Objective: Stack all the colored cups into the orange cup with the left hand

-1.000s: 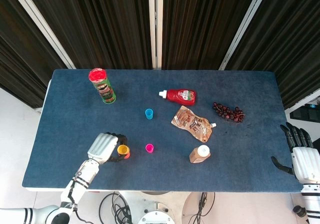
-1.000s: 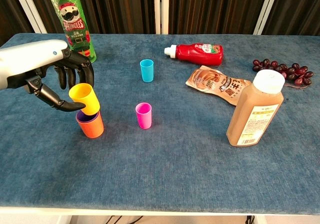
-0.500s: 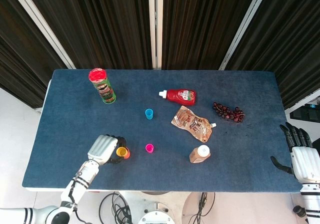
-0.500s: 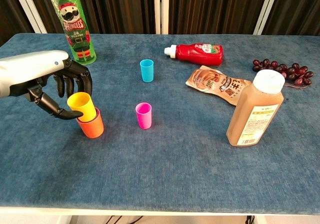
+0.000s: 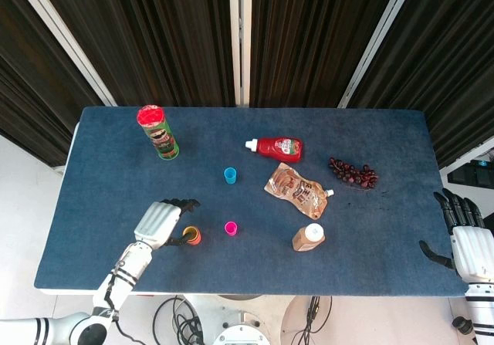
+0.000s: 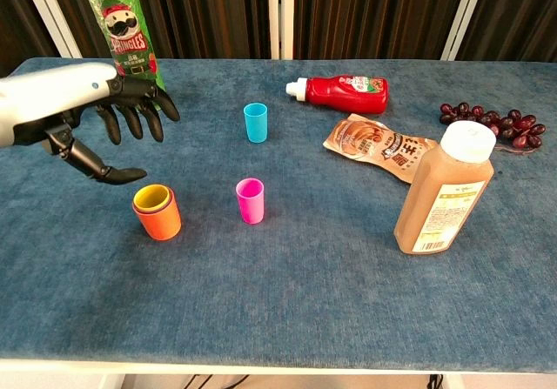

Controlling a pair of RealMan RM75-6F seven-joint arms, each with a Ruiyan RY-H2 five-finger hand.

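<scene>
Above the small orange plastic cup (image 6: 157,216) my left hand (image 6: 96,115) hovers with its fingers (image 6: 132,121) spread apart and holding nothing. Nested inside that orange cup sits the yellow plastic cup (image 6: 152,197), only its rim showing. At three o'clock from the stack, near it on the blue felt desk (image 6: 287,293), stands the pink plastic cup (image 6: 250,200), upright. At one o'clock, farther off, the light blue plastic cup (image 6: 255,122) stands alone. My right hand (image 5: 465,235) rests off the desk's right edge, fingers straight and apart, empty.
</scene>
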